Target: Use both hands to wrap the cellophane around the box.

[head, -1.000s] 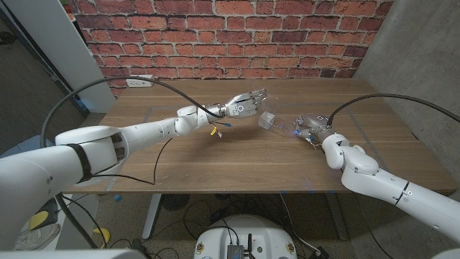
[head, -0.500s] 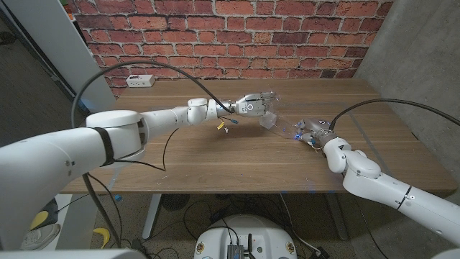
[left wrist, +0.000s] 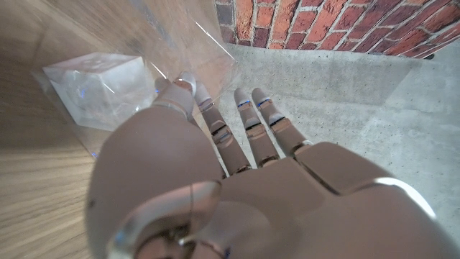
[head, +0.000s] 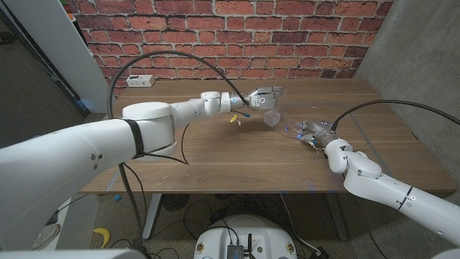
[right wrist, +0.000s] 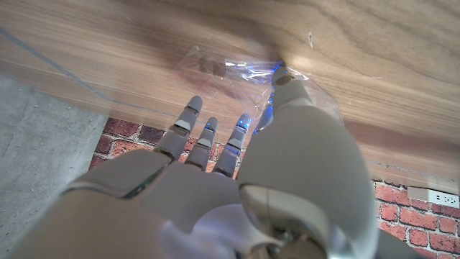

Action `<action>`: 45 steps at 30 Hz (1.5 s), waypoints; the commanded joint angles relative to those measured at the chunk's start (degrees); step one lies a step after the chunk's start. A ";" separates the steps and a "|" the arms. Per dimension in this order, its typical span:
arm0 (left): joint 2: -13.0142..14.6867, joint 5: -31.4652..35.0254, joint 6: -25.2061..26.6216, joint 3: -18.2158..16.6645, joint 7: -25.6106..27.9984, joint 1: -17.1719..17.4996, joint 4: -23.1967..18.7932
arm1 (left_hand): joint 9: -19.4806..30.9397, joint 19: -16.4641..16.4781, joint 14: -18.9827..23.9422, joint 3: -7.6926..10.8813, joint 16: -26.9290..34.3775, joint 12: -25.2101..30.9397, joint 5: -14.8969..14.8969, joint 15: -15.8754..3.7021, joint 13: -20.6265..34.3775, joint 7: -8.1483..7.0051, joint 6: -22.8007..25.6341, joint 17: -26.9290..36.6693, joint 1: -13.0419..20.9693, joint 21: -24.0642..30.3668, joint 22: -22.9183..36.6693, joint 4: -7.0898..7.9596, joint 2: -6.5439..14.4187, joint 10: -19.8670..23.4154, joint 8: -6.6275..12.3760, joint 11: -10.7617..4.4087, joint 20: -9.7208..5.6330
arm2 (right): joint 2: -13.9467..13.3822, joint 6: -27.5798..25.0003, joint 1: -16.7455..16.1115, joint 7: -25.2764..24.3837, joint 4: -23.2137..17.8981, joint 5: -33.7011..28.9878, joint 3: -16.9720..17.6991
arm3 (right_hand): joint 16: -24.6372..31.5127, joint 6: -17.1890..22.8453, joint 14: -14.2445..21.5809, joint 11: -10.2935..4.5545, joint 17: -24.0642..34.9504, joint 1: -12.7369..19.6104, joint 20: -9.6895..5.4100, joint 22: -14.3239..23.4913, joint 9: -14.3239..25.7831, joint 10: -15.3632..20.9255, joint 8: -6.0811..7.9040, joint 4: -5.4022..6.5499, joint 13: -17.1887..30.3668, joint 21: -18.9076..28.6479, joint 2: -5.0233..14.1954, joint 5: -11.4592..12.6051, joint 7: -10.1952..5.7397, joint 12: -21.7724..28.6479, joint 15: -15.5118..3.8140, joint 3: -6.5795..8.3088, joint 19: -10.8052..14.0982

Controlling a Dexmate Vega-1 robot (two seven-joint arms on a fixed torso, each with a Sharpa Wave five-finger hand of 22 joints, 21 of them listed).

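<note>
Head view, frame centre: your left hand (head: 262, 96) pinches cellophane (head: 286, 122) above clear box (head: 272, 118); right hand (head: 310, 130) is open at other end.

Glossy clear cellophane (head: 284, 124); matt wooden table (head: 215, 155).

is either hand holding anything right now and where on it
Only the left hand holds the cellophane. The left hand lifts one edge of the sheet above the box; the right hand is open at the opposite end, low at the table.
</note>
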 commanded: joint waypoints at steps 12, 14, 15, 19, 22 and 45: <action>2.78 0.93 -3.74 9.18 1.11 -4.83 -11.99 | 0.53 -0.02 0.43 -0.77 -0.53 -0.04 0.64 -10.20 0.46 0.20 0.47 0.09 1.64 0.05 0.12 -0.22 -0.45 0.15 0.83 0.07 -0.58 | 0.52 -0.69 -0.04 -1.48 0.54 1.95 -0.86 | -0.18 2.31 0.49 0.44 0.13 -0.17 -0.12 0.12 0.15 0.04 -0.47 0.16 0.02 -0.18 -0.18 -0.28 1.86 -0.51 -5.14 0.18 0.41; 2.26 0.96 -4.26 9.42 1.11 -4.94 -11.75 | 0.55 0.02 0.43 -0.84 -0.55 -0.04 0.65 -10.19 0.49 0.20 0.50 0.09 1.71 0.06 0.12 -0.21 -0.46 0.17 0.88 0.06 -0.63 | 0.32 -1.28 -0.64 -1.72 -0.02 2.25 -0.62 | -0.18 2.34 0.52 0.43 0.12 -0.15 -0.08 0.12 0.15 0.04 -0.50 0.14 0.02 -0.18 -0.18 -0.30 1.86 -0.54 -5.14 0.21 0.42; 2.02 0.90 -4.63 9.37 1.11 -4.92 -11.61 | 0.53 0.03 0.44 -0.86 -0.56 -0.04 0.66 -10.19 0.50 0.20 0.48 0.09 1.75 0.06 0.12 -0.22 -0.47 0.19 0.87 0.05 -0.63 | 0.20 -1.75 -0.91 -1.78 -0.34 2.23 -0.63 | -0.20 2.30 0.50 0.42 0.12 -0.14 -0.07 0.12 0.16 0.02 -0.54 0.13 0.02 -0.18 -0.19 -0.31 1.92 -0.56 -5.10 0.23 0.44; 1.04 0.81 -6.54 8.92 1.11 -4.57 -11.01 | 0.47 -0.01 0.44 -0.99 -0.56 -0.01 0.67 -10.16 0.58 0.23 0.51 0.10 1.90 0.04 0.12 -0.16 -0.40 0.38 0.90 0.01 -0.67 | -0.25 -2.74 -2.31 -2.54 -1.38 3.02 -0.08 | -0.24 2.07 0.57 0.61 0.12 -0.09 -0.04 0.12 0.17 -0.04 -0.77 0.07 0.03 -0.22 -0.21 -0.38 2.01 -0.69 -5.09 0.31 0.43; 0.27 0.68 -8.22 8.35 1.11 -3.96 -10.68 | 0.41 0.03 0.48 -1.08 -0.57 0.02 0.70 -10.20 0.65 0.26 0.54 0.10 2.03 0.05 0.12 -0.15 -0.39 0.52 0.92 0.03 -0.70 | -0.54 -3.39 -3.36 -3.17 -2.18 3.91 0.54 | -0.25 2.16 0.63 0.59 0.12 -0.08 -0.07 0.12 0.19 -0.03 -0.81 0.05 0.03 -0.21 -0.19 -0.42 1.94 -0.74 -5.09 0.37 0.49; -9.97 12.55 -13.92 -4.36 -0.09 3.05 2.11 | 0.74 0.15 1.13 -1.53 -0.48 0.15 0.76 -10.28 0.94 0.29 0.86 0.17 2.37 0.06 0.12 0.04 -0.20 1.02 1.51 0.15 -0.77 | -4.09 -29.21 1.07 7.86 -9.17 15.30 -1.59 | -3.62 -54.47 -11.63 7.77 1.17 -12.79 3.61 0.36 0.95 -28.11 -9.04 3.70 0.65 -1.32 -3.94 1.03 1.06 -3.75 1.90 -3.23 -6.78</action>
